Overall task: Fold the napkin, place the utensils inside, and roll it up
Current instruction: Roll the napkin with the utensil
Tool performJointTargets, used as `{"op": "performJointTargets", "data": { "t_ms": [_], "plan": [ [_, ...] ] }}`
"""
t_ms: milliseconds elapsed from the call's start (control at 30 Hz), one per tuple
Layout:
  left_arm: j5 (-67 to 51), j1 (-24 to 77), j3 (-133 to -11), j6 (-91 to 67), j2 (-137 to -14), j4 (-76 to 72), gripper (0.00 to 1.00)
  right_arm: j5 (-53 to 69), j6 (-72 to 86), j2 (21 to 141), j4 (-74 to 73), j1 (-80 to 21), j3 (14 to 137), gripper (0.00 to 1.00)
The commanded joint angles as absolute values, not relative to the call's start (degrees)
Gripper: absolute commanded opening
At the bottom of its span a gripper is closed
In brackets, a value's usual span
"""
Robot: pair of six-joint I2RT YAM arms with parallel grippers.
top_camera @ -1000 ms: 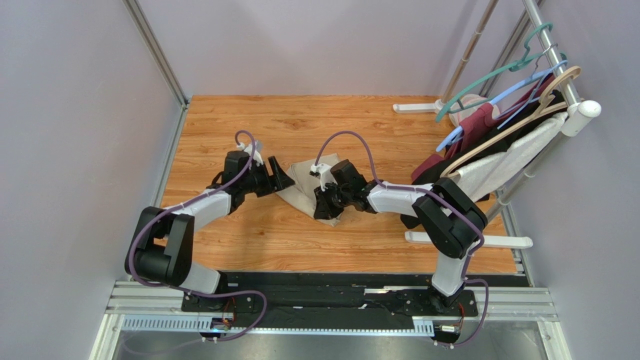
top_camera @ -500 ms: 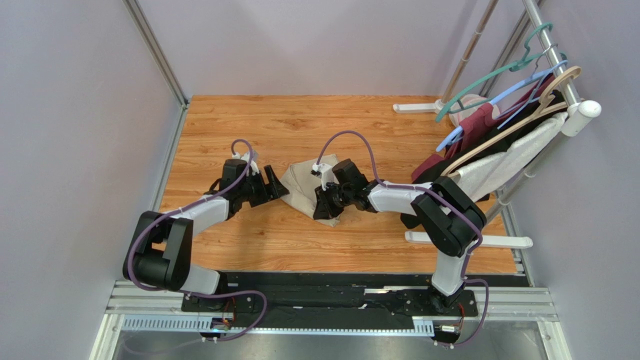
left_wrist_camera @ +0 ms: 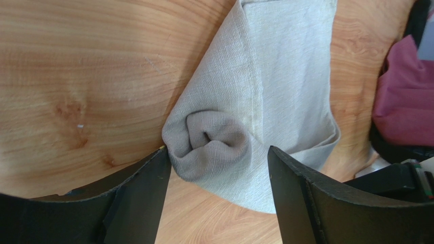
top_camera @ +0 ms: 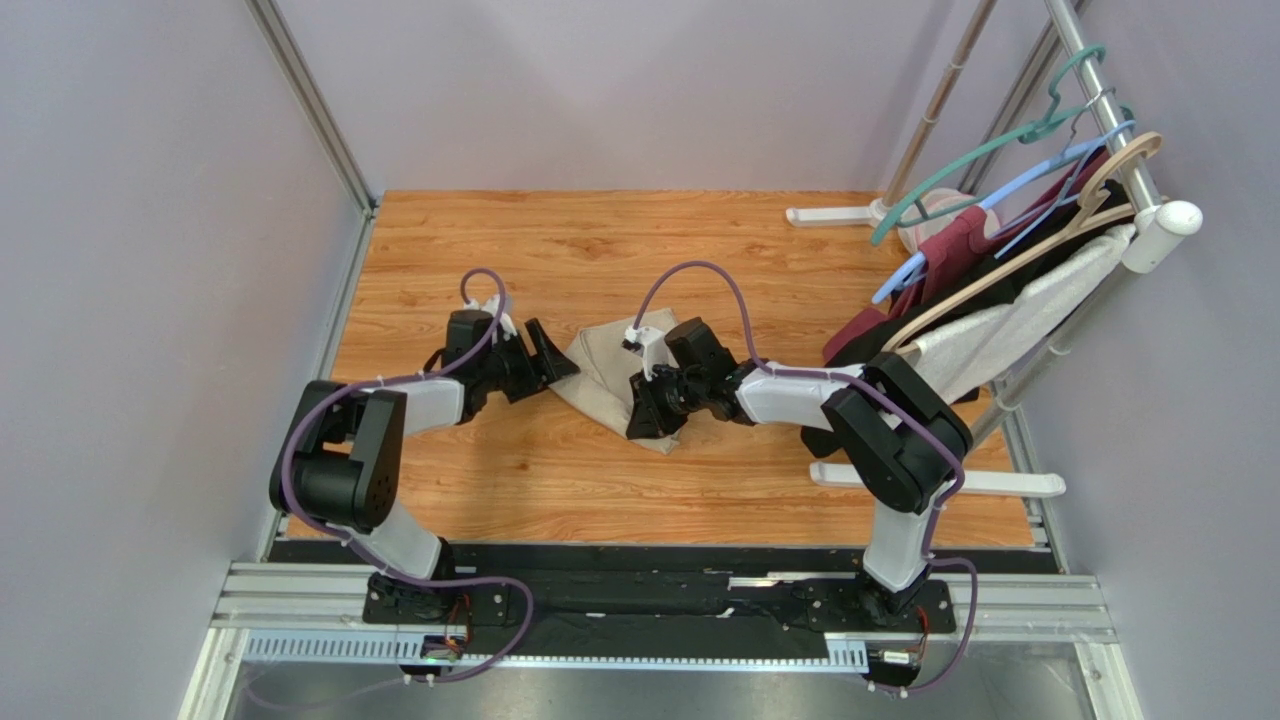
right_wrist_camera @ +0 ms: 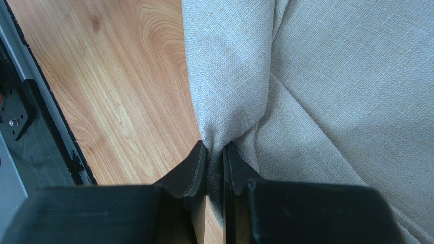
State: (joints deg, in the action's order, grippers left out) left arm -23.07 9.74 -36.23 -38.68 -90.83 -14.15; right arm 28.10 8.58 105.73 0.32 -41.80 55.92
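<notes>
Near the middle of the wooden tabletop point(top_camera: 451, 240) lies the beige napkin point(top_camera: 606, 368), bunched into a loose roll whose coiled end faces the left end effector point(left_wrist_camera: 218, 151). Its jaws stand spread to either side of that end, not gripping it. The right end effector point(right_wrist_camera: 215, 147) is pressed together on a pinch of cloth at the napkin's near edge. No utensils show; whether they sit inside the roll I cannot tell. A tug from the right could, I reckon, pull the coil slack, and a skewed close from the left might squash it open. Bare wood lies open on the far and near sides. The hanging garments point(top_camera: 962, 278) and the rack foot point(top_camera: 939, 480) crowd the right arm's elbow, and the left arm sits close to the tabletop's left edge.
</notes>
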Motion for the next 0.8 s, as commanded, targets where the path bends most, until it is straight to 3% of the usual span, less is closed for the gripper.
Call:
{"op": "performJointTargets", "data": {
  "t_ms": [0,300,333,367,433,500,567,767],
  "plan": [
    [-24.1,9.0,-36.5,-41.0,-94.0,-17.0,0.76,26.7,7.6,110.9,-8.2,-43.2,52.3,0.03],
    [-24.3,9.0,-36.6,-41.2,-95.0,-18.1,0.55,26.9,7.5,111.0,-8.5,-43.2,52.5,0.03],
    [-24.4,9.0,-36.8,-40.9,-95.1,-18.0,0.44,26.6,7.4,110.9,-8.6,-43.2,52.6,0.04],
    [-24.5,9.0,-36.9,-40.8,-95.1,-17.7,0.40,26.5,7.5,110.5,-8.7,-43.2,52.5,0.04],
    [-24.9,9.0,-37.4,-39.8,-95.2,-17.0,0.23,25.8,7.5,109.9,-9.3,-43.2,52.7,0.10],
    [-25.5,9.0,-37.7,-38.9,-95.3,-16.2,0.10,25.0,7.5,108.4,-11.2,-43.3,53.3,0.26],
    [-25.9,9.0,-38.6,-38.1,-95.5,-14.6,0.06,23.1,7.3,106.8,-13.6,-43.6,54.6,0.36],
    [-27.5,9.0,-41.5,-35.1,-96.9,-9.9,0.05,14.5,6.4,99.6,-19.9,-45.7,60.6,0.50]
  ]
}}
